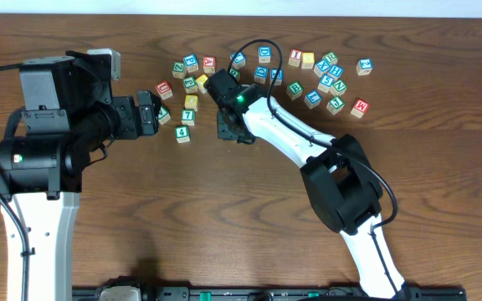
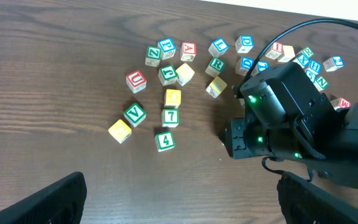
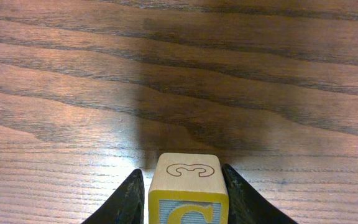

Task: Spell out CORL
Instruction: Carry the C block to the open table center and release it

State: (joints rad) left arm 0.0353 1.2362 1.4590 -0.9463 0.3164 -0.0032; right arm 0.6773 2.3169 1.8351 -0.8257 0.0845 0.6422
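My right gripper [image 3: 184, 177] is shut on a wooden block [image 3: 188, 182] with a yellow C on blue on its front face and an outlined 3 on top. It holds the block low over the bare wood. In the overhead view this gripper [image 1: 228, 127] sits just below the block cluster, and the block itself is hidden there. My left gripper [image 2: 185, 205] is open and empty, well back from the blocks. It is left of the cluster in the overhead view [image 1: 151, 114]. A green C block [image 2: 135, 79], a green R block [image 2: 216, 64] and a blue L block [image 2: 219, 46] lie loose.
Several letter and number blocks are scattered at the back of the table, from a green 4 block [image 1: 182, 132] on the left to a red block [image 1: 359, 107] on the right. The right arm [image 1: 283, 134] stretches diagonally across the middle.
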